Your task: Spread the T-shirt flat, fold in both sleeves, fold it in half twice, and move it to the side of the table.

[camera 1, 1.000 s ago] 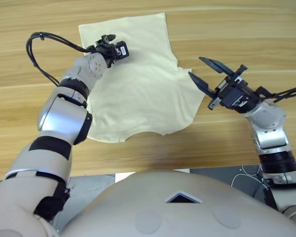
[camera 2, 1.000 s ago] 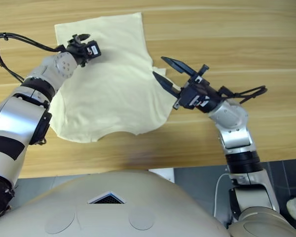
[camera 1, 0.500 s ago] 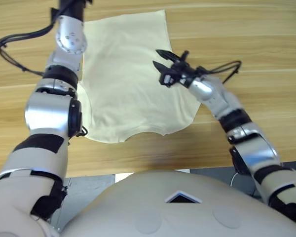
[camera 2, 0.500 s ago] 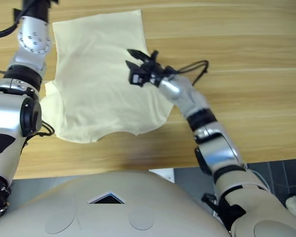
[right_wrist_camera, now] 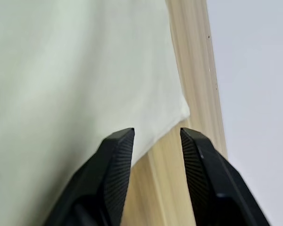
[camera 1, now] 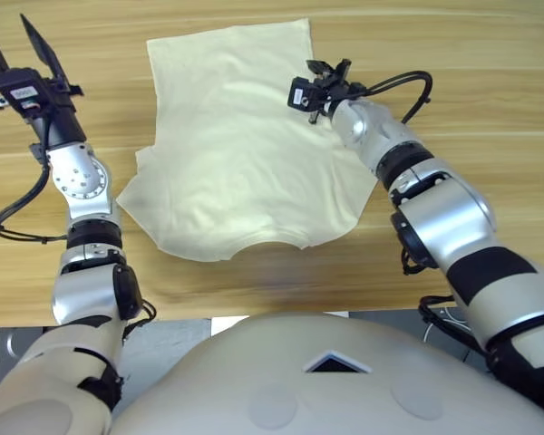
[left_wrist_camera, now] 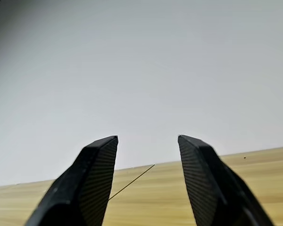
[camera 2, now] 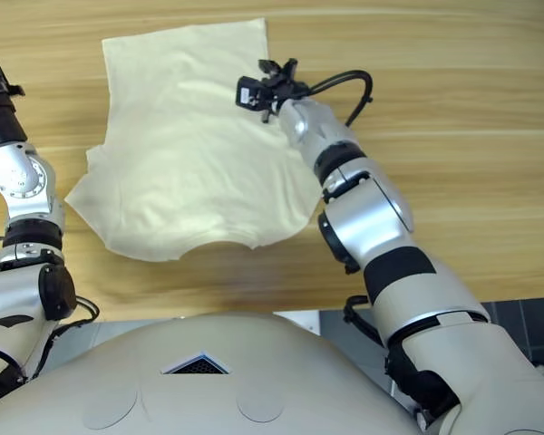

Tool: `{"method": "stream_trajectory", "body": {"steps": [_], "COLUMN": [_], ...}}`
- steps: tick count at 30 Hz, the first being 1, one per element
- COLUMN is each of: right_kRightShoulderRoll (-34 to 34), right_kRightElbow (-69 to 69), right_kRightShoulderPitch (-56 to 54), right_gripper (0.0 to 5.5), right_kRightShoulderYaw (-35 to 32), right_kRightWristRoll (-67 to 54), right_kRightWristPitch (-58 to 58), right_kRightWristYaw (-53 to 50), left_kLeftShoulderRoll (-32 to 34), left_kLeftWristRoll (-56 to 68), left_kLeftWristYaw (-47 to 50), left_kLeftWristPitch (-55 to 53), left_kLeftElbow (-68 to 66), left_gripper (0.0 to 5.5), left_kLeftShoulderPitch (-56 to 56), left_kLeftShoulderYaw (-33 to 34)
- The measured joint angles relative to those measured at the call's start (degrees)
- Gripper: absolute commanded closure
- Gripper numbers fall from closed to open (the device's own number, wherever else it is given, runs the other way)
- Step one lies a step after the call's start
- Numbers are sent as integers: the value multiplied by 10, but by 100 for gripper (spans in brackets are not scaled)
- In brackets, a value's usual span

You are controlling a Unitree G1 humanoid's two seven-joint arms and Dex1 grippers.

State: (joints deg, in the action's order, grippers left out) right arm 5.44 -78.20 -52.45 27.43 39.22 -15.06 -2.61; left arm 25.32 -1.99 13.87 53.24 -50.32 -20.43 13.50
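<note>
A pale yellow T-shirt [camera 1: 236, 154] lies flat on the wooden table [camera 1: 453, 72], hem at the far side, collar toward me. Its left sleeve [camera 1: 138, 186] sticks out to the side. My left gripper [camera 1: 16, 41] is open and held up well left of the shirt, off the cloth; in the left wrist view the gripper [left_wrist_camera: 146, 138] has nothing between its fingers. My right gripper [camera 1: 329, 68] is open over the shirt's right edge. In the right wrist view the gripper [right_wrist_camera: 156, 131] hovers above the shirt [right_wrist_camera: 61, 70], close to its far corner [right_wrist_camera: 181, 110].
Bare wooden table [camera 2: 453, 181] stretches to the right of the shirt and along the left side. The table's near edge [camera 1: 254, 313] runs just past the collar. A pale wall [left_wrist_camera: 141, 56] rises beyond the far edge.
My left arm swung off the shirt, out to the left and up. My right arm moved from the right of the shirt inward and farther away, onto its right edge.
</note>
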Motion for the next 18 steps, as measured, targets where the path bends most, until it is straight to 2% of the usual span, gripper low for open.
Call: {"method": "stream_trajectory", "body": {"steps": [6,12,18], "right_kRightShoulderRoll": [9,44,65], "right_kRightElbow": [-4,-3,-4], "right_kRightShoulderPitch": [3,3,8], "right_gripper": [372,372,372], "right_kRightShoulderYaw": [-21,-12,-38], "right_kRightWristRoll": [-21,-15,-36], "right_kRightWristPitch": [36,66,81], "right_kRightWristYaw": [20,25,19], "left_kLeftShoulderRoll": [-9,-13,-13], "left_kLeftWristRoll": [-5,-13,-52], "left_kLeftWristYaw": [-7,-9,-40], "left_kLeftWristPitch": [-18,-38,-62], "left_kLeftElbow": [43,97,137], "left_gripper": [312,312,312], "left_kLeftShoulderPitch": [5,29,57], "left_kLeftShoulderYaw": [0,0,-32]}}
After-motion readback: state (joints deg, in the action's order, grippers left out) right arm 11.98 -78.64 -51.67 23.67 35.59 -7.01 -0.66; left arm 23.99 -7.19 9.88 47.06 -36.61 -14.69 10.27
